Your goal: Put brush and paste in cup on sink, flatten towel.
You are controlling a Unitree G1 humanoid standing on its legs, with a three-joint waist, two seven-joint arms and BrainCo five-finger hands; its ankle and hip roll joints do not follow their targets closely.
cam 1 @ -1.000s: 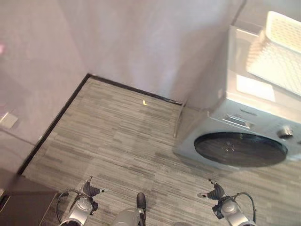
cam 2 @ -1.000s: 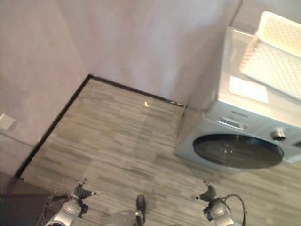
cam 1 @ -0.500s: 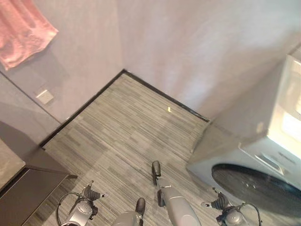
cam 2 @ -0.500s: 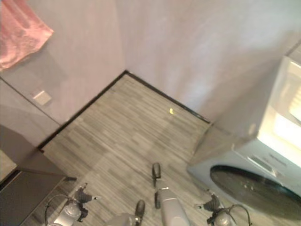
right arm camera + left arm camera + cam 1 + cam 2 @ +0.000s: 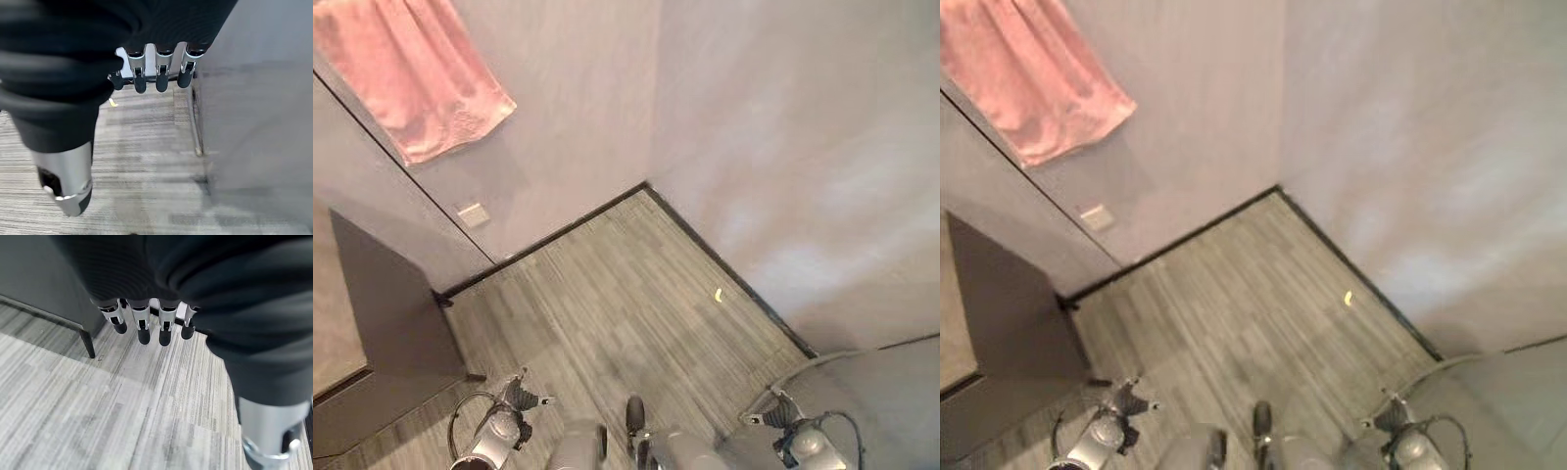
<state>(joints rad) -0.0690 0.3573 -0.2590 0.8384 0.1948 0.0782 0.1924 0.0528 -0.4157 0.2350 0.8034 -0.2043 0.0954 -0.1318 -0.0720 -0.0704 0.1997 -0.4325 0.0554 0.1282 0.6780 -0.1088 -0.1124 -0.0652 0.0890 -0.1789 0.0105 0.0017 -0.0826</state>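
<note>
We look down into the corner of a room with pale grey walls [image 5: 773, 127] and a grey striped plank floor [image 5: 626, 294], a dark baseboard [image 5: 724, 264] running along the foot of both walls. The pink towel [image 5: 416, 73] hangs high on the left wall, draped with loose folds and its lower edge slanting up toward the corner; it touches neither hand and is well apart from both.

Below the towel, low on the same wall, sits a small pale wall plate [image 5: 472, 213]. Nearer to us on the left stands a dark cabinet [image 5: 396, 313] on thin legs, with a lighter counter [image 5: 952, 323] top at the picture's edge. A small yellow scrap [image 5: 719, 293] lies on the floor just beside the baseboard of the right wall. At the lower right, the grey side of an appliance [image 5: 891, 392] rises beside the right arm.

Our left hand [image 5: 524, 397] hangs low at the lower left, near the foot of the cabinet; in its wrist view its fingers [image 5: 143, 328] point down in a relaxed, nearly straight row above the floor and hold nothing. Our right hand [image 5: 781, 413] hangs low at the lower right, close to the appliance; in its wrist view its fingers [image 5: 161, 73] are likewise loose and extended, with nothing between them and the floor.
</note>
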